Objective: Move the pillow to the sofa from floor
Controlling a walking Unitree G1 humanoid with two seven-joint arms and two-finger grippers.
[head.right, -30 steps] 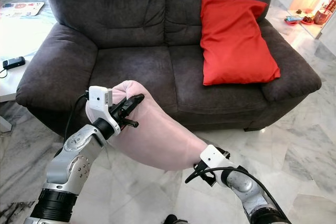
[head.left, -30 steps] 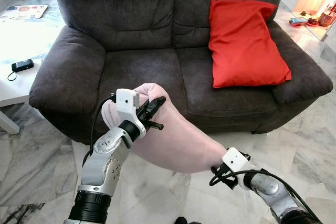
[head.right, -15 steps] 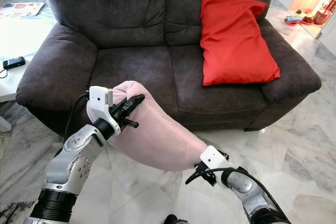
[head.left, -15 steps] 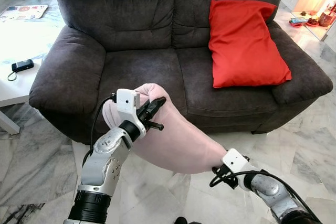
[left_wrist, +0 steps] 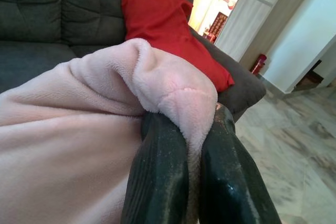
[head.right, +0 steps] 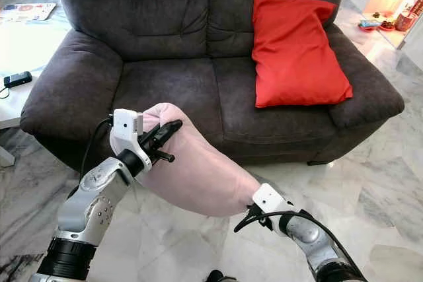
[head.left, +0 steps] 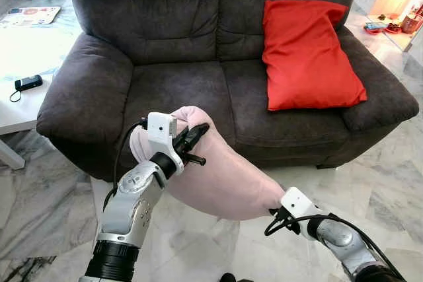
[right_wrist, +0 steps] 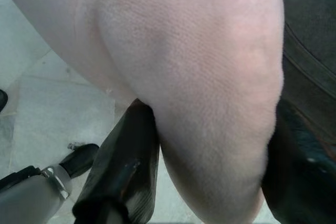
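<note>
Holding one corner of the pink pillow (head.left: 218, 173) high, the left gripper (head.left: 188, 142) has its two black fingers (left_wrist: 157, 177) pinched together on a fold of the fleece, just in front of the sofa's (head.left: 165, 90) left seat cushion. From there the pillow slopes down and to the right, clear of the marble floor (head.left: 53, 209), to its low end, where the right gripper (head.right: 254, 214) clamps it — in the right wrist view a finger (right_wrist: 123, 163) sits on each side of the bulging fabric.

Over the last second little has moved: the left corner has stayed almost where it was, and the right gripper has kept nearly still too, leaving the pillow's shape unchanged. I judge that the lift is not done yet, with the right end still low; the pillow hangs in front of the seat edge, not yet over it.

Farther right, a red pillow (head.left: 307, 54) already leans on the right seat, so the bare left cushion looks like the natural landing spot.
</note>
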